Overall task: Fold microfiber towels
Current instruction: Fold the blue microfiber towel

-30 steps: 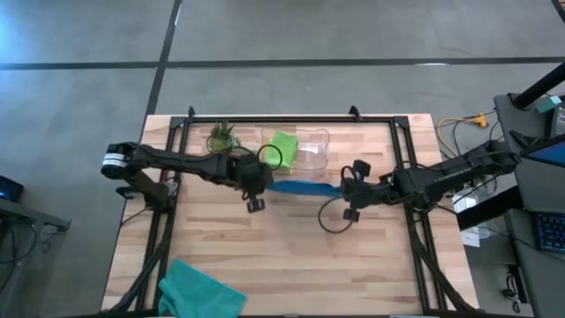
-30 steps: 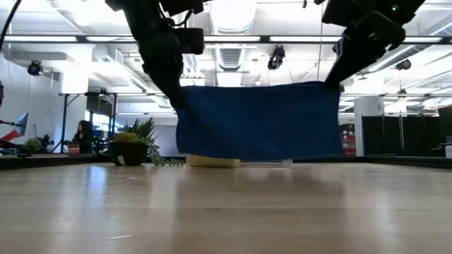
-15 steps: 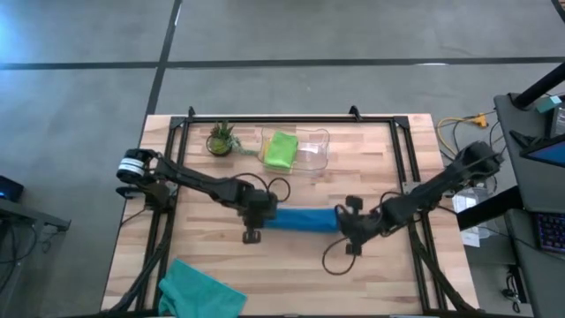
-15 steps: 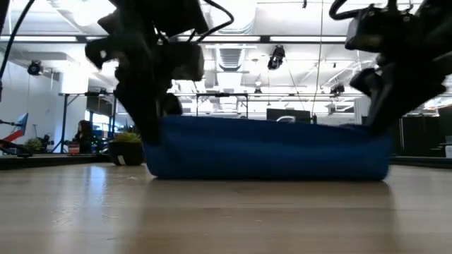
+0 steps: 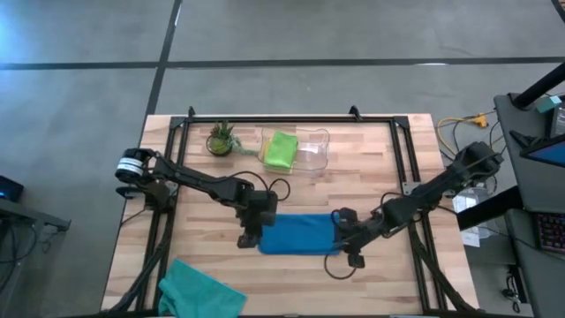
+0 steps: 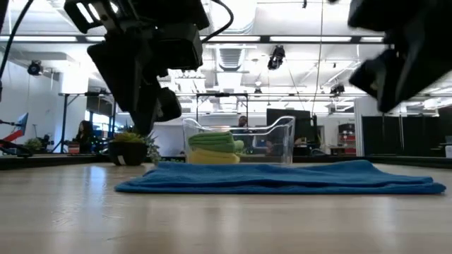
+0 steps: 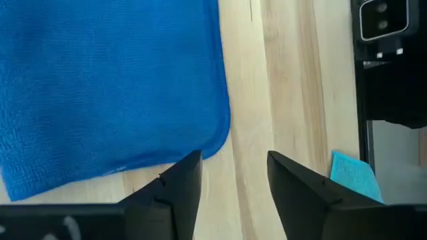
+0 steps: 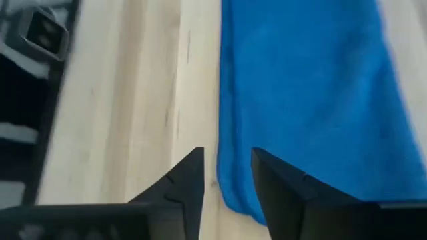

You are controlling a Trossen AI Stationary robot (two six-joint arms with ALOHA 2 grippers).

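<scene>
1. Blue towel point(image 5: 296, 236): lies flat on the table point(image 5: 380, 177), in the middle toward the near edge, between my two grippers; its long edges run side to side, its corners rounded.
2. Left gripper point(image 5: 251, 238): at the towel's left end, well above the wood; my fingers point(image 7: 183, 183) stand parted over the towel's corner with nothing between them.
3. Right gripper point(image 5: 350, 250): at the towel's right end; my fingers point(image 8: 190, 177) are apart, straddling the towel's edge, gripping nothing.
4. Open room: bare wood lies on the far side of the towel up to the clear bin point(image 5: 305, 148), and more between towel and near edge.
5. Lime green towel point(image 5: 282, 150): inside the bin, at the far edge; in the low view a yellow towel point(image 6: 212, 157) shows beneath it.
6. Teal towel point(image 5: 199, 290): crumpled at the near left corner, cut off by the picture's edge.
7. Potted plant point(image 5: 221, 139): left of the bin.
8. Low view: both grippers are dark, cut-off shapes above the towel.
</scene>
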